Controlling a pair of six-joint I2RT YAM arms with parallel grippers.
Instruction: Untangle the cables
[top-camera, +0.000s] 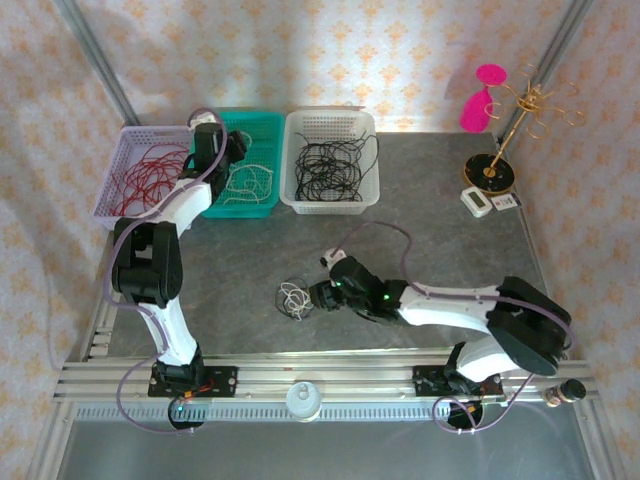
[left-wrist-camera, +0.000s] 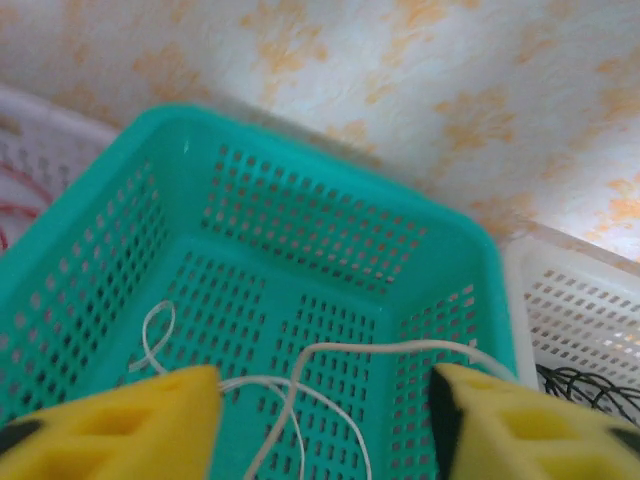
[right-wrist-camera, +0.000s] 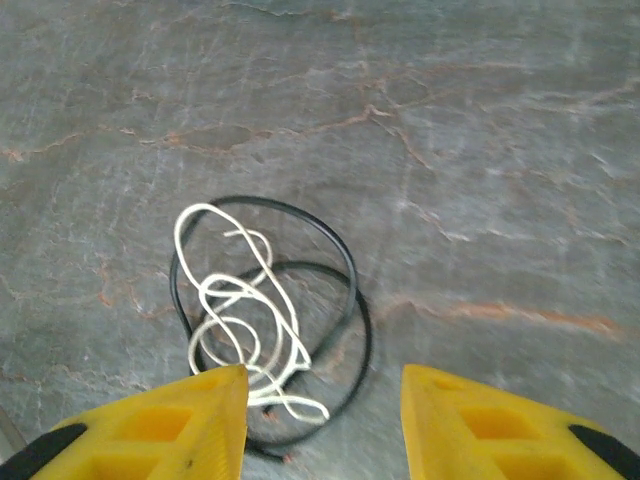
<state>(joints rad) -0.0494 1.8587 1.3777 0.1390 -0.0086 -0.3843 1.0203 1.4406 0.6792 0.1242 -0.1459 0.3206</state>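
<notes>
Grey veined stone makes up the counter (top-camera: 450, 250). At its near middle lies a small clump of cables (top-camera: 293, 298), with the right jaws just to its right, pointing left at it. From above the clump reads as a white tangle inside a thin black loop. The right wrist view sorts it out: a white cable (right-wrist-camera: 235, 325) squiggles inside two overlapping black loops (right-wrist-camera: 352, 290), all flat on the stone. The right jaws stand partly open with nothing between them, the clump just ahead of them.

At the far edge three baskets sit in a row: a lilac basket (top-camera: 110, 190) with red cables (top-camera: 150, 180), a teal basket (top-camera: 268, 150) with white cables (top-camera: 245, 185), and a white basket (top-camera: 290, 170) with black cables (top-camera: 330, 165). The left jaws hang over the teal basket. Their wrist view shows them wide apart and empty, with a white strand (left-wrist-camera: 380, 344) lying on the basket floor beyond them.
</notes>
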